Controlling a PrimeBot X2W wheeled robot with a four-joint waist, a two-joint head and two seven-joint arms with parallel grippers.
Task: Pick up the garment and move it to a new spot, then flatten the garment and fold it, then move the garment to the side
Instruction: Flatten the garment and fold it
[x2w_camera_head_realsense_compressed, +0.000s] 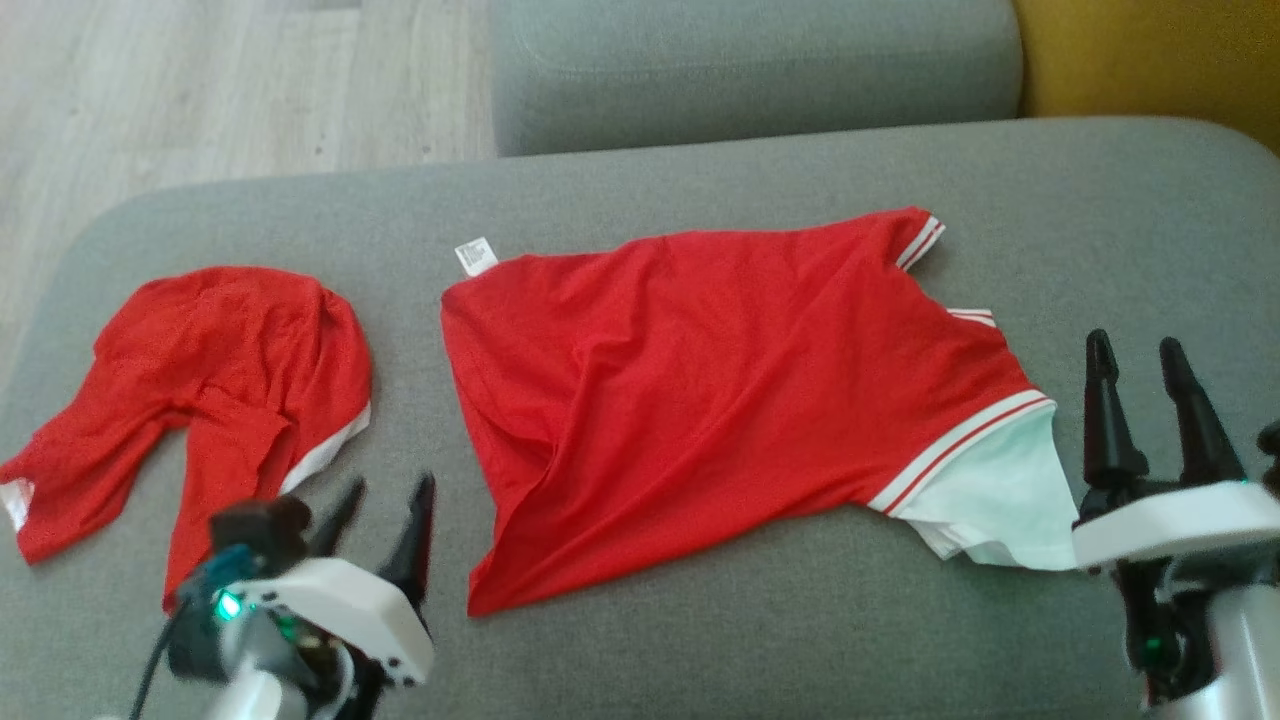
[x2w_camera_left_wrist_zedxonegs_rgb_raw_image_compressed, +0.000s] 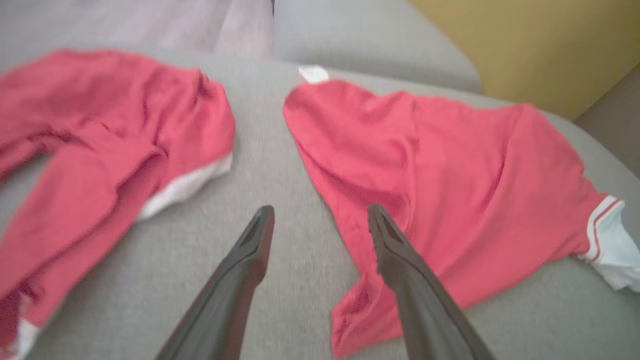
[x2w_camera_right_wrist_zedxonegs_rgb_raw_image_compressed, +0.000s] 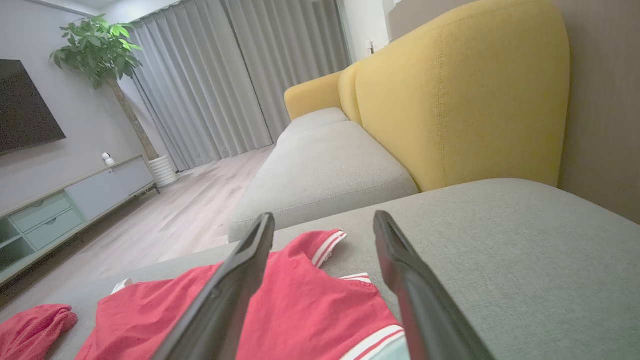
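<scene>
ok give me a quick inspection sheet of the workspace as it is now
surface: grey cushion, both garments lie on it
job's things: red shirt spread out but wrinkled, not folded, white label at one far corner
clutter: second red garment crumpled at the robot's left, apart from the shirt
grippers: left gripper open, holding nothing, by the shirt's near corner; right gripper open, holding nothing, beside the shirt's white-trimmed end
cables: dark cable at the left wrist
surroundings: yellow backrest, wood floor, curtains, plant, tv
</scene>
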